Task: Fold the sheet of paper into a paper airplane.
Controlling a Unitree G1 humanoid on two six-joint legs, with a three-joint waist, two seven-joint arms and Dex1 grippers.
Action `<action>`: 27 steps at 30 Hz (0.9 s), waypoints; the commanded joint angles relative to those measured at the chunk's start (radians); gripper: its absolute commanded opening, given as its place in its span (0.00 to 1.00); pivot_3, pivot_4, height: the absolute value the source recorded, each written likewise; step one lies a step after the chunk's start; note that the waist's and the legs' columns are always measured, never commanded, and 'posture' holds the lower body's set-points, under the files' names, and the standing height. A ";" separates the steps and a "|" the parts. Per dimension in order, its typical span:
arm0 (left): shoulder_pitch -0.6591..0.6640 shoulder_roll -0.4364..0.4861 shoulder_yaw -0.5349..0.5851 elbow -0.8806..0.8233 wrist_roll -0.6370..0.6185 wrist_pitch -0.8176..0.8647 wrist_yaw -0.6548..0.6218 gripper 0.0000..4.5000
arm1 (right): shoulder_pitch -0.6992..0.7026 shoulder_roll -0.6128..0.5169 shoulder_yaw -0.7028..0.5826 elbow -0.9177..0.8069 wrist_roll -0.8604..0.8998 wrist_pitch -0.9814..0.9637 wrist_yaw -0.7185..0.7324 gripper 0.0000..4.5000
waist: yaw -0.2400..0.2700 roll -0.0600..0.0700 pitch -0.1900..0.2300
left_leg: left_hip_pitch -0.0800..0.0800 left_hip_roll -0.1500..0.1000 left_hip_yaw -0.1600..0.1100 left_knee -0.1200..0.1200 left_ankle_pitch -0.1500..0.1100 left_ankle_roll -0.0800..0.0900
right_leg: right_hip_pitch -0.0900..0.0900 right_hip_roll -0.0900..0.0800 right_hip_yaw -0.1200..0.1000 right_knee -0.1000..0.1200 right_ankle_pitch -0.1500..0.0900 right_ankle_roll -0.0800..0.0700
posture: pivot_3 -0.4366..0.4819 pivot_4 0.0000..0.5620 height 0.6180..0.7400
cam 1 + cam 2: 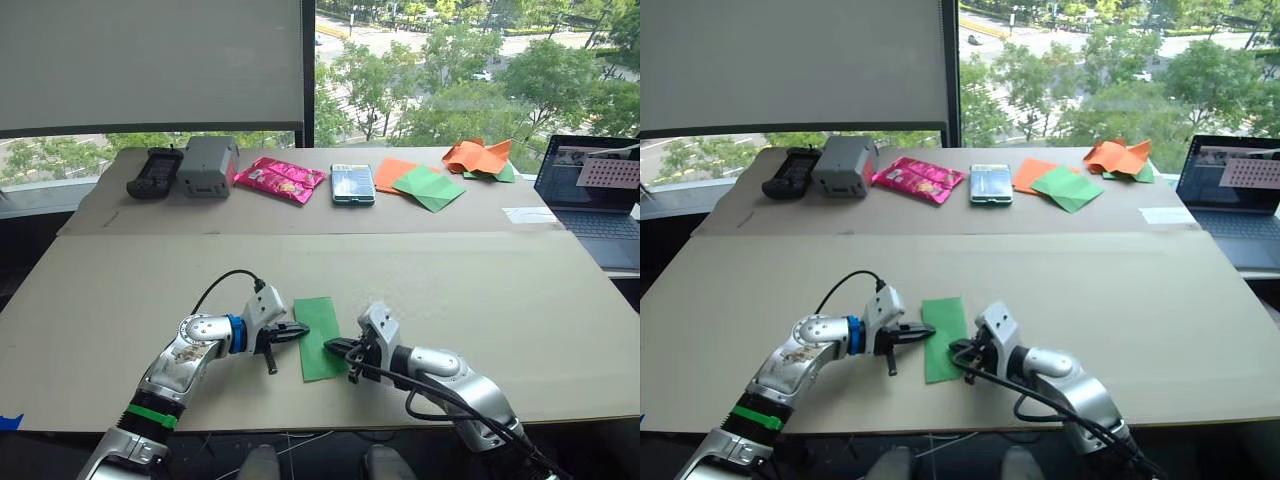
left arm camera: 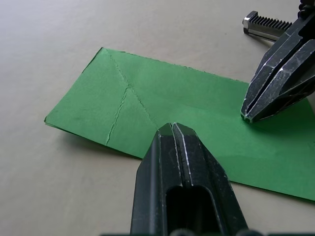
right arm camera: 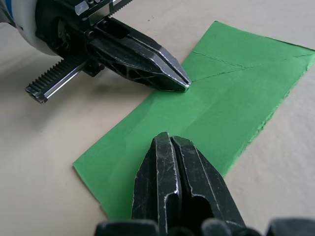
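Both grippers — left gripper (image 1: 300, 331), right gripper (image 1: 332, 348) — jaws closed, tips on the sheet of paper (image 1: 319, 337)

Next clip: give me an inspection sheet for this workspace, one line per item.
Surface: tan board tabletop, flat.
Job's things: sheet of paper, bright green, folded to a strip with visible creases, lying flat.
Clutter: along the far edge, black handset, grey box, pink packet, small pack, orange and green sheets, crumpled paper heap.
Grippers: left pincer and right pincer both shut, tips on the paper's opposite edges.
Cables: black cable looping over the left wrist.
Surroundings: laptop, window, trees.
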 commanded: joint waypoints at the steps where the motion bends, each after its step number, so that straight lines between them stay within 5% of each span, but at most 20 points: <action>1: 0.002 0.005 -0.034 0.028 0.041 -0.028 -0.011 0.00 | -0.066 0.004 -0.047 0.012 0.018 -0.008 0.016 0.01 | 0.000 0.000 0.000 | 0.000 0.000 0.000 0.000 0.000 0.000 | 0.000 0.000 0.000 0.000 0.000 0.000 | 0.48 0.27 0.82; 27: 0.032 0.019 -0.032 -0.017 0.056 -0.038 -0.005 0.00 | -0.422 0.070 -0.013 0.671 -0.130 -0.215 0.170 0.01 | -0.008 0.004 -0.002 | 0.005 0.000 -0.001 0.000 0.001 0.001 | 0.006 0.002 0.001 0.002 0.000 0.000 | 0.48 0.27 0.82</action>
